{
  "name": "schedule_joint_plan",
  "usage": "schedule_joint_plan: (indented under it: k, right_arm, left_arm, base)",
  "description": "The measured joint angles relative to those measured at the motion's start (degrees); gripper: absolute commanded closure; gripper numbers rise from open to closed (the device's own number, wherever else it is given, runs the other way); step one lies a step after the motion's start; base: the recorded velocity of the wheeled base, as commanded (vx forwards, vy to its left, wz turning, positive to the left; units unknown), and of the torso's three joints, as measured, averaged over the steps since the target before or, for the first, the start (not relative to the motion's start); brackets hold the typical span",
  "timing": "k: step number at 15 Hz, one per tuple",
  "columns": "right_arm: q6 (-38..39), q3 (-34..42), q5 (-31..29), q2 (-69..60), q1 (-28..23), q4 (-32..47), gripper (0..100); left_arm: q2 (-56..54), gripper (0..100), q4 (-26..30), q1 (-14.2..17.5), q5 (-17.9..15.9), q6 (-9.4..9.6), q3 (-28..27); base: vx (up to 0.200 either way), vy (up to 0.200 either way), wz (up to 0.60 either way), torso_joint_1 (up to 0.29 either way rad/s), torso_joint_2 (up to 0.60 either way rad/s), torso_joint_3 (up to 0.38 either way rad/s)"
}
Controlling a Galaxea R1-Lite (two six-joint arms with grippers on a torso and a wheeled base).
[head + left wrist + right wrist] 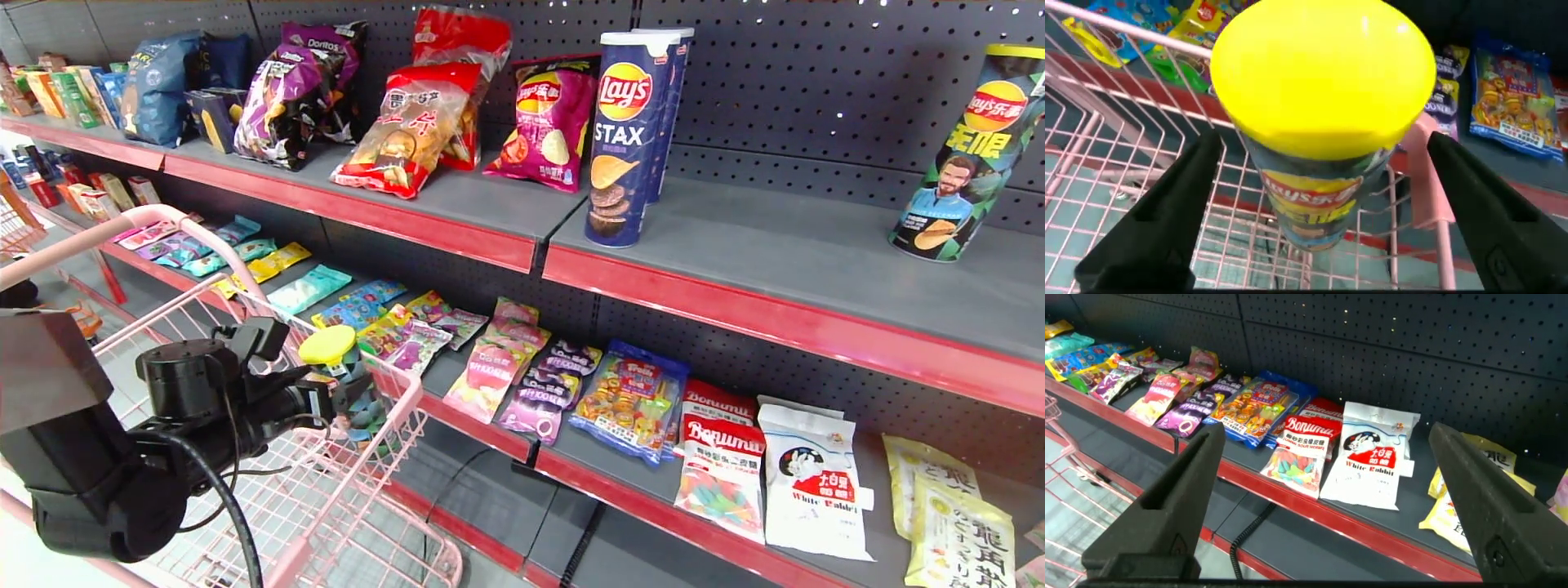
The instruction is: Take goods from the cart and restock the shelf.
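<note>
Standing inside the cart (163, 214) against its far rim, the yellow-lidded chip can (326, 345) is being straddled by the left gripper (1324, 139), fingers spread wide, nothing clamped; beyond the cart the right gripper (1323, 433) is being held wide open, empty. Pickup is likely being begun: closing, then lifting, is being called for.

shelf print | tall dark blue cardboard tube (629, 139): brand logo, white word | yellow-lidded dark tube (1323, 82): partial red-yellow logo
</note>
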Motion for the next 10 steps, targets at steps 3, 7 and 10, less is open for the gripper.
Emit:
schedule_joint_plan:
  k: [3, 7, 10]
  right_arm:
    - [0.0, 0.0, 0.0, 0.0, 0.0, 0.0, 0]
    - [0.0, 0.0, 0.0, 0.0, 0.0, 0.0, 0]
    - [0.0, 0.0, 0.0, 0.0, 0.0, 0.0, 0]
  left_arm:
    - [2.5, 100, -0.8, -0.2, -0.3, 0.44, -0.5]
    - [3.9, 100, -0.8, -0.2, -0.7, 1.39, -1.5]
    - [3.5, 100, -0.7, -0.1, -0.8, 1.34, -1.2]
  base:
    - [0.000, 0.000, 0.00, 0.000, 0.00, 0.000]
    - [0.000, 0.000, 0.00, 0.000, 0.00, 0.000]
    - [0.000, 0.000, 0.00, 0.000, 0.00, 0.000]
